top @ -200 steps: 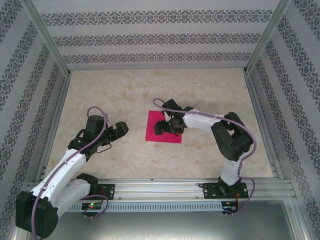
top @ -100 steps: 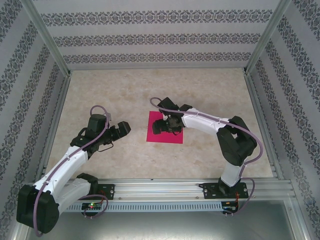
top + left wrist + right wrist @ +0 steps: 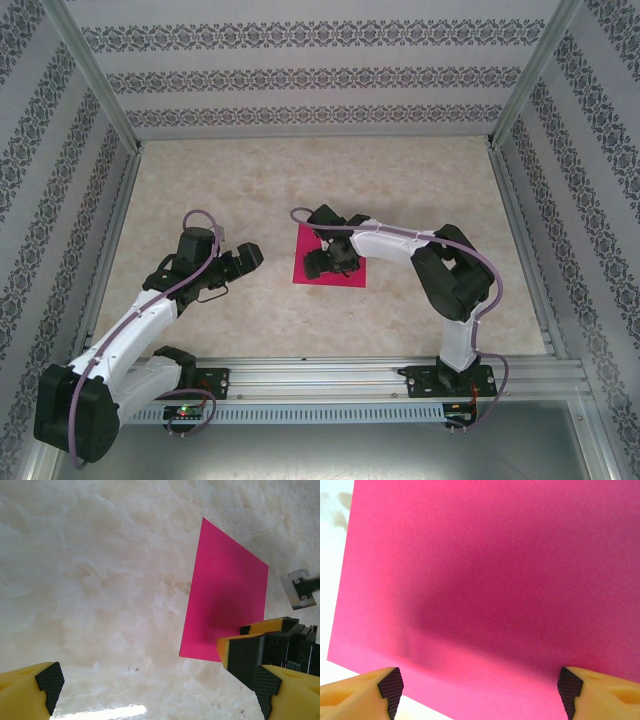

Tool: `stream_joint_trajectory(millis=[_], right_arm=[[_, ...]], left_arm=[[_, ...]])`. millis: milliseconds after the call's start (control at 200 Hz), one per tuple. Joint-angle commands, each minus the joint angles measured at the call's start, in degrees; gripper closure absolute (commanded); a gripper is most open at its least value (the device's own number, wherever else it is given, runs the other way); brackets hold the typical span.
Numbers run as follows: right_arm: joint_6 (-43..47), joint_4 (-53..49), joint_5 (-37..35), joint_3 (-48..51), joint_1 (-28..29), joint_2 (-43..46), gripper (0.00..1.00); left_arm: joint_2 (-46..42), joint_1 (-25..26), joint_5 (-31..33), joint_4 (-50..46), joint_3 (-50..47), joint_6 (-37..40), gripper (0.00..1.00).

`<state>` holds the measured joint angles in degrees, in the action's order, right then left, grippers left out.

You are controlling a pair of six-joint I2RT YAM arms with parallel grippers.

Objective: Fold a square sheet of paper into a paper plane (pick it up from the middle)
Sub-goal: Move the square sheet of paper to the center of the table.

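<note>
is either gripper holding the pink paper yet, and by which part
Nothing is held. The flat magenta-pink square sheet of paper lies on the table; the right gripper stands open over its near edge, and the left gripper is open, off to the side.

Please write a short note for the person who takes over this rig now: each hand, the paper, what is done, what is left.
Right hand: open, low over the square sheet of paper, fingers wide across it, nothing held.
Left hand: open, empty, over bare table to the left of the sheet.
Paper: flat on the table, near the centre.
Done: no fold visible.
Left: pick the sheet up from the middle, then all folds.
</note>
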<state>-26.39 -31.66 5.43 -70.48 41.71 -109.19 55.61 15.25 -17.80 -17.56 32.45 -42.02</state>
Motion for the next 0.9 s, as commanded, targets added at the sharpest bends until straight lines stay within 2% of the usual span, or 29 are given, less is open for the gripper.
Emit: stream_joint_trajectory(millis=[0,165,380,500,615,709,894], right_arm=[[6.68,-5.5,-0.75,1.45,0.4,-0.08,0.16],[11.28,-8.23,-0.53,-1.21,0.61,-0.62,0.17],[11.53,-10.19,-3.67,-3.55,0.7,0.64,0.16],[6.95,-7.65,-4.24,-5.19,0.84,3.62,0.15],[-3.78,-9.0,-10.89,-7.67,0.41,4.04,0.13],[-11.11,-11.7,-15.63,-10.14,0.37,1.52,0.06],[-13.84,-16.48,-17.15,-17.44,0.11,-6.16,0.03]], left_arm=[[-0.05,-0.56,-0.34,0.89,0.17,0.84,0.0],[0.82,-0.57,-0.74,0.98,0.41,0.85,0.0],[-0.21,-0.54,-0.47,0.22,0.6,1.41,0.0],[0.28,-0.57,-1.41,1.41,0.46,1.46,0.0],[1.42,-0.4,-2.92,2.97,0.45,1.27,0.0],[3.76,0.78,-4.12,5.07,0.79,0.78,0.0],[8.65,3.34,-4.31,3.51,4.21,1.87,0.0]])
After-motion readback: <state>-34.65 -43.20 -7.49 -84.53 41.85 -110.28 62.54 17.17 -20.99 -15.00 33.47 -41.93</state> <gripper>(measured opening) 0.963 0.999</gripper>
